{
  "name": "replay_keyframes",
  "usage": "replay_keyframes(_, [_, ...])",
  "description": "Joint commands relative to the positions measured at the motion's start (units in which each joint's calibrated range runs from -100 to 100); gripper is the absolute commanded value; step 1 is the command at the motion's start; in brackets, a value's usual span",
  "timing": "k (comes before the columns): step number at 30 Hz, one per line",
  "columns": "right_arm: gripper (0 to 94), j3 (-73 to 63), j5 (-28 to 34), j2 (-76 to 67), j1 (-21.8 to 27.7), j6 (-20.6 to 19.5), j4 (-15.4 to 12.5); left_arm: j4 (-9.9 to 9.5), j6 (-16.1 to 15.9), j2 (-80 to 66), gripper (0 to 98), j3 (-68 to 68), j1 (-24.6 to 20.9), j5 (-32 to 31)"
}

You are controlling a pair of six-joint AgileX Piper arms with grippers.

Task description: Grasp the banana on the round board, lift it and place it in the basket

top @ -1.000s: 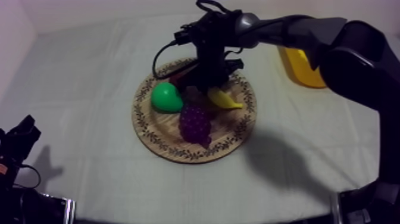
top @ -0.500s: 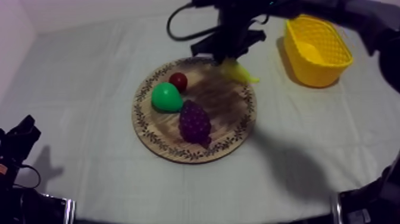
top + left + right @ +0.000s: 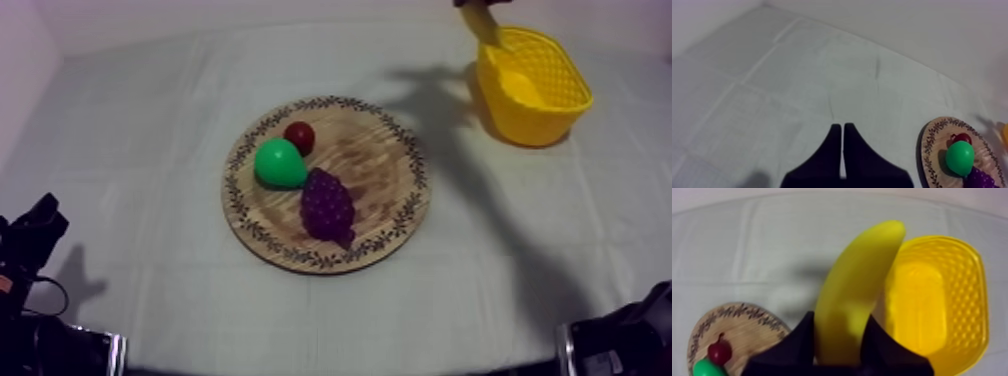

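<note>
One banana (image 3: pixel 857 288) grasped by right fingers (image 3: pixel 797 345) near one yellow basket (image 3: pixel 972 283); left fingers (image 3: pixel 828 155) clenched, empty; one wooden board (image 3: pixel 240 195).

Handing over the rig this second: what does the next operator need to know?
The left tool is shut on nothing, over bare cloth away from the wooden board.
The right tool is shut on the banana, in the air by the yellow basket.
Done: banana lifted off the board; pear, grapes and small red fruit lie on it.
Left: carry it over the basket, lower, release.
</note>
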Motion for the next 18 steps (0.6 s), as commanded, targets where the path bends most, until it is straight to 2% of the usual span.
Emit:
replay_keyframes(1, [8.5,0.06,-0.84,-0.05,2.98,0.01,0.51,0.03,0.01,-0.05,0.1,-0.01,0.02,0.0])
replay_keyframes(11, [8.3,5.26,-4.59,0.79,9.29,0.78,1.98,0.03,0.0,-0.05,0.1,-0.01,0.02,0.0])
replay_keyframes(18, [8.1,7.27,-8.39,3.02,12.31,3.92,0.66,0.03,0.0,-0.05,0.1,-0.01,0.02,0.0])
